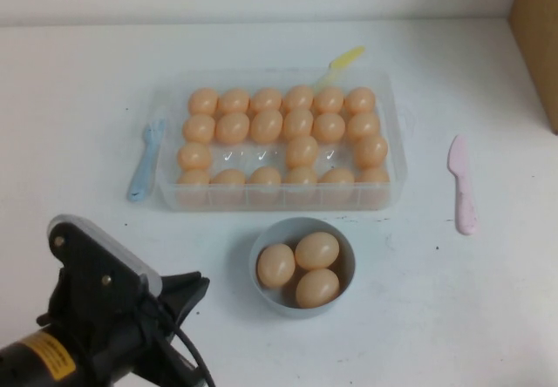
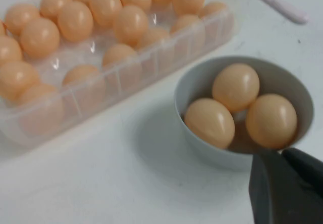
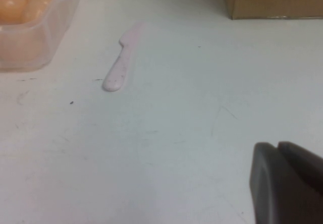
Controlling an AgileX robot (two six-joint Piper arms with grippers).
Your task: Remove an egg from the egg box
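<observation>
The clear plastic egg box (image 1: pixel 279 197) stands mid-table, filled with peach-orange eggs (image 1: pixel 302 151) except for three empty cells in its third row. It also shows in the left wrist view (image 2: pixel 126 82), and its corner shows in the right wrist view (image 3: pixel 30 37). My left gripper (image 1: pixel 196 284) is at the front left, shut and empty, just left of the bowl; its dark fingers (image 2: pixel 267 188) sit by the bowl's near rim. My right gripper (image 3: pixel 277 146) is shut and empty over bare table to the right of the box; it is out of the high view.
A grey-blue bowl (image 1: pixel 301 221) with three eggs (image 1: pixel 316 250) sits in front of the box, and shows in the left wrist view (image 2: pixel 202 143). A blue fork (image 1: pixel 144 165) lies left of the box, a yellow utensil (image 1: pixel 344 60) behind it, a pink knife (image 1: pixel 462 186) to the right. A cardboard box (image 1: pixel 536 38) stands far right.
</observation>
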